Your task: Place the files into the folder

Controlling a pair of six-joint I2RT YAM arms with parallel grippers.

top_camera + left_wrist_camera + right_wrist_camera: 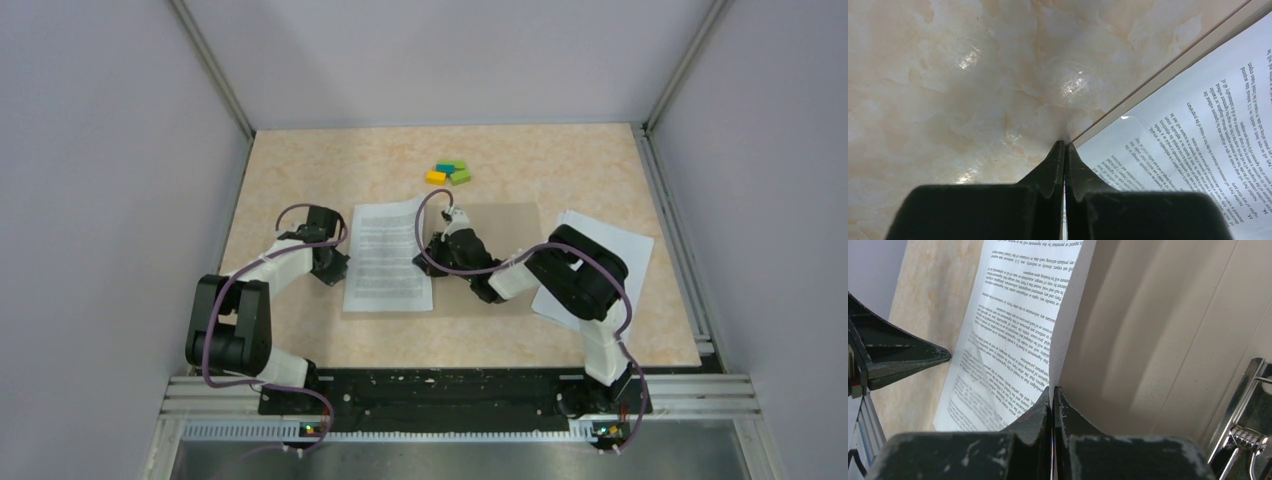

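1 printed sheet [385, 262] is laid on the left half of the folder [510, 225], right edge pinched by the right gripper [1052, 390]. The left gripper [1064, 146] is seen with jaws pressed together beside the folder edge. Only "16." can be read tbh.

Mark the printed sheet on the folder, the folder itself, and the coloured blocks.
printed sheet [385, 262], top external view, middle of its text.
folder [512, 222], top external view, bare far-right part.
coloured blocks [449, 173], top external view, centre of the cluster.
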